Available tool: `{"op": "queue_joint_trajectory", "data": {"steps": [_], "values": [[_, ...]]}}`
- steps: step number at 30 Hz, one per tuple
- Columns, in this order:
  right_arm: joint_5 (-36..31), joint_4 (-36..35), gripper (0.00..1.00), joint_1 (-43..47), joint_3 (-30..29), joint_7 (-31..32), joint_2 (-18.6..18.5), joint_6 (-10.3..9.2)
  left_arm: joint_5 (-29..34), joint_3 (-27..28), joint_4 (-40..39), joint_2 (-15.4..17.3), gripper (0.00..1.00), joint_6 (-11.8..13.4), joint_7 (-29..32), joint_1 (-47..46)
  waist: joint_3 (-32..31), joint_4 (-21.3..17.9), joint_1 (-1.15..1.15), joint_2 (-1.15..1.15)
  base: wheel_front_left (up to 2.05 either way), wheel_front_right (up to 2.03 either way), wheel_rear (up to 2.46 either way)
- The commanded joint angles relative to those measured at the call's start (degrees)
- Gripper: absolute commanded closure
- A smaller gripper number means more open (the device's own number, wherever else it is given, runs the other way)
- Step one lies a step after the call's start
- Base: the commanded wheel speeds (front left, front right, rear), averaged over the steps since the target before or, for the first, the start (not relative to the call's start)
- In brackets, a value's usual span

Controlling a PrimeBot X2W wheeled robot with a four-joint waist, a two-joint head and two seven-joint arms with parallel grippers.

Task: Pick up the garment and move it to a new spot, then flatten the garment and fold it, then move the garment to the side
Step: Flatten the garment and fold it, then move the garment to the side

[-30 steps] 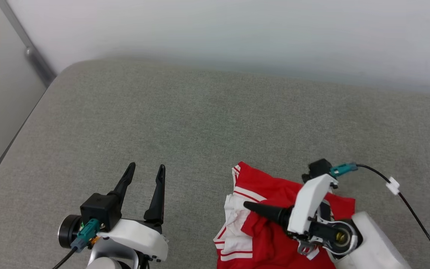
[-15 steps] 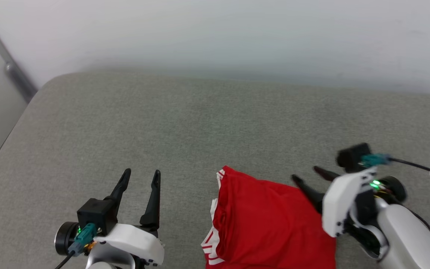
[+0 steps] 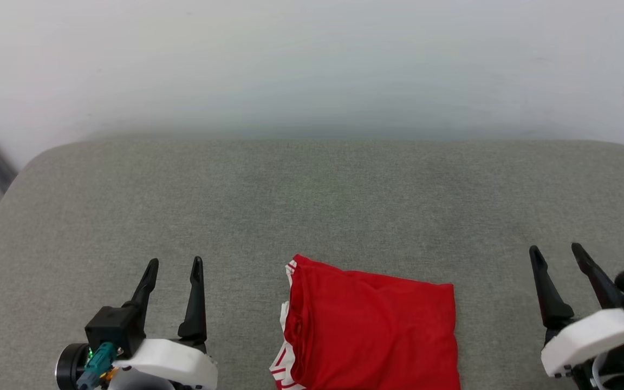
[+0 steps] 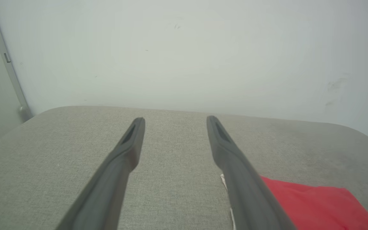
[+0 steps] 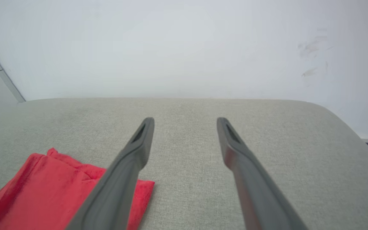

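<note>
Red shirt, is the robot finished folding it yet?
Folding looks done: the shirt lies as a neat rectangle on the grey cushion. Nothing is held: the left hand and right hand are open, either side, not touching it. Maybe moving it aside remains.

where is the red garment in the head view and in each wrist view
Head view: the garment lies at bottom centre, between the left gripper and the right gripper, cut by the lower edge.
Left wrist view: the garment sits in the lower right corner, beside the right-hand finger.
Right wrist view: the garment sits in the lower left corner, partly behind the left-hand finger.
Shared landmark: the grey cushion meeting the pale wall.
</note>
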Motion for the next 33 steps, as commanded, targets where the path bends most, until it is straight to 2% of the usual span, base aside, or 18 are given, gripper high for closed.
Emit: {"op": "queue_joint_trajectory", "data": {"steps": [1,10,25,29,33], "values": [[-0.7,-1.4,0.00,1.7,-0.4,-0.8,0.7,-0.05,0.5,0.3,0.3,0.1,0.00,-0.2,-0.5,0.9,-0.3,-0.4,0.00,0.00,0.00,0.00,0.00],[-4.6,-11.6,0.00,10.1,0.0,-1.4,4.3,-0.05,1.8,2.0,1.6,0.9,0.00,-0.9,-0.8,4.3,-1.8,-1.7,0.00,0.00,0.00,0.00,0.00],[-5.8,-16.0,0.00,12.4,-0.5,2.1,5.6,-0.05,2.7,4.1,2.6,-0.7,0.00,-1.7,-0.9,4.9,-1.5,-2.5,0.00,0.00,0.00,0.00,0.00],[-2.2,-15.4,0.00,11.0,-3.5,5.8,5.6,-0.05,2.8,5.9,2.2,-1.4,0.00,-1.5,-0.9,5.0,-0.9,-2.8,0.00,0.00,0.00,0.00,0.00],[6.6,-11.3,0.00,9.3,-8.5,15.1,3.9,-0.04,3.7,7.0,1.3,-2.6,0.00,-1.9,-0.8,4.7,0.0,-2.0,0.00,0.00,0.00,0.00,0.00]]}}
